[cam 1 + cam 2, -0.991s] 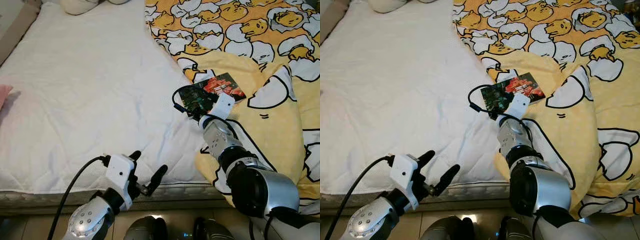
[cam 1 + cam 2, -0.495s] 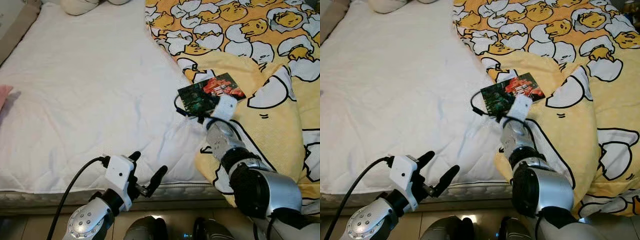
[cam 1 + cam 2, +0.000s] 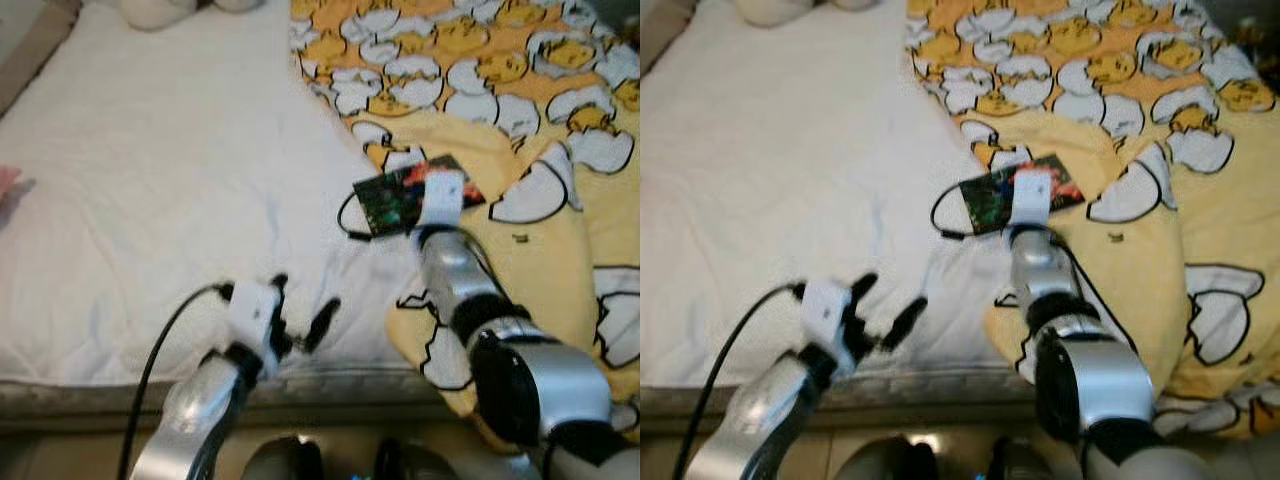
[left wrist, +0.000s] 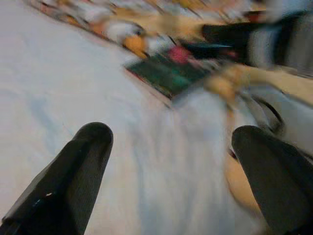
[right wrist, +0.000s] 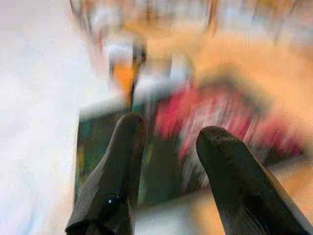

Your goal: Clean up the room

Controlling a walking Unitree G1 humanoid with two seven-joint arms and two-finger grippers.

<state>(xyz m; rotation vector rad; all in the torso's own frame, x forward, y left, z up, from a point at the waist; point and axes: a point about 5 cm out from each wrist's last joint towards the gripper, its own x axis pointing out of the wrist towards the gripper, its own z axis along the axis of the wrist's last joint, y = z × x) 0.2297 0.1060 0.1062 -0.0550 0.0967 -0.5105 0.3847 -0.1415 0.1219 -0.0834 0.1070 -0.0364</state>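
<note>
1. the right hand [image 5: 166, 161] hovers over a flat green-and-red printed card or booklet [image 3: 405, 195] that lies on the bed where the white mattress cover [image 3: 150, 200] meets the yellow egg-print duvet [image 3: 520, 120]; in the right wrist view its two black fingers [image 5: 115, 166] stand apart with the card in the gap, nothing clamped.
2. the left hand [image 3: 300, 325] hovers at the near edge of the mattress, fingers spread wide and empty, well apart from the card.
3. risk: the card lies flat on soft bedding, so fingers coming straight down would likely press it into the duvet or skid over its face instead of getting under an edge.
4. risk: a thin black cable [image 3: 350, 215] loops just beside the card's near corner; it is the right hand's own camera cable, so it moves with the hand and could brush the card.
5. risk: the views are blurred, which suggests the body or camera is moving; closing now could land off the card or bunch the duvet fold beside it.
6. risk: a pinch on one corner alone may let the card bend or slip out on the lift.
</note>
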